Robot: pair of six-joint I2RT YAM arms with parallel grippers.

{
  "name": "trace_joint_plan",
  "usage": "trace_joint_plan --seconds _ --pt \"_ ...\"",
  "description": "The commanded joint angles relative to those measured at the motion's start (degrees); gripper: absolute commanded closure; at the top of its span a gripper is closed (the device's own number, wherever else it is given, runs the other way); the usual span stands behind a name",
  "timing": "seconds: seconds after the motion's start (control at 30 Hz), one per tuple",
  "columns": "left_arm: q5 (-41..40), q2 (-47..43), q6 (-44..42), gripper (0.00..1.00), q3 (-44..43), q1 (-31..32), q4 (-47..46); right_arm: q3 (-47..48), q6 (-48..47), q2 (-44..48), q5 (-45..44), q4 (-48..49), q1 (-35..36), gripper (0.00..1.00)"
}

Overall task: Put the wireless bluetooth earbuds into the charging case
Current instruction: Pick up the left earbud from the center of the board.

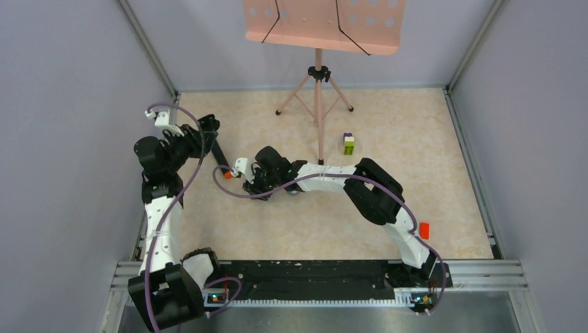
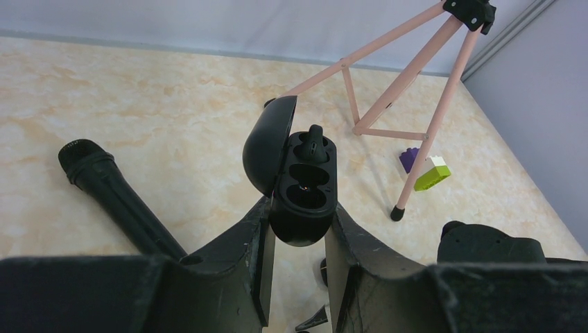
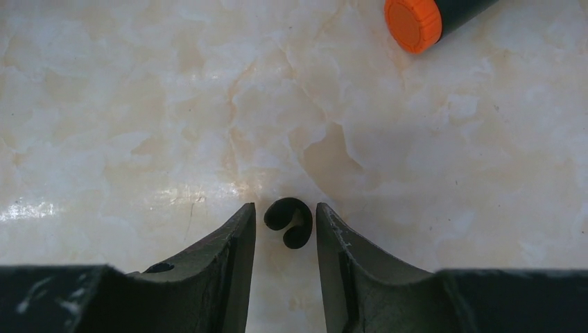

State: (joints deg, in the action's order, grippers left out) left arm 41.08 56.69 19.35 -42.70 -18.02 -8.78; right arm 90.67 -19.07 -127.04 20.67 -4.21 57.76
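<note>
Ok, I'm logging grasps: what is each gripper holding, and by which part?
Left gripper clamps the open black plastic charging case by its lower body. Right gripper holds nothing; its jaws flank a black comma-shaped earbud.

White arms (image 1: pixel 161 225), black joints (image 1: pixel 374 195), purple cables (image 1: pixel 239 195)
</note>
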Motion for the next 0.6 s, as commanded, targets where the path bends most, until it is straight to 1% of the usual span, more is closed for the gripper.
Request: trace_joint_plan --seconds 0.0,0.07,0.2,0.3,0.4,0.47,0.5,0.57 --pt "0.5 0.1 0.0 1.00 -2.5 -0.4 -1.7 3.3 -0.3 -2.2 1.1 0.8 0.8 0.63" --pt "0.6 0.1 0.1 1.00 -2.4 -0.4 -1.6 4.4 -0.4 -3.7 1.2 -0.7 0.9 0.64" --pt "1.0 0.0 0.1 1.00 -2.4 -0.4 -1.3 5.9 -0.1 -5.4 -0.2 -2.9 1.1 0.69" --pt "1.1 0.0 -0.1 1.00 -2.4 -0.5 -1.1 4.8 -0.2 -4.4 -2.0 -3.2 1.1 0.76" --pt "1.5 0.4 0.1 1.00 -2.5 -0.5 -1.8 2.9 0.2 0.1 -2.9 -4.4 0.7 0.85" --pt "2.6 0.9 0.4 1.00 -2.5 -0.5 -2.7 1.1 2.2 4.1 -0.6 -5.0 -0.5 0.88" --pt "3.1 1.3 0.5 1.00 -2.6 -0.5 -3.2 0.0 4.0 7.7 1.9 -5.0 -1.6 0.89" --pt "4.9 2.3 0.5 1.00 -2.8 -0.4 -4.1 -2.9 8.2 12.7 10.1 -4.4 -4.8 0.89"
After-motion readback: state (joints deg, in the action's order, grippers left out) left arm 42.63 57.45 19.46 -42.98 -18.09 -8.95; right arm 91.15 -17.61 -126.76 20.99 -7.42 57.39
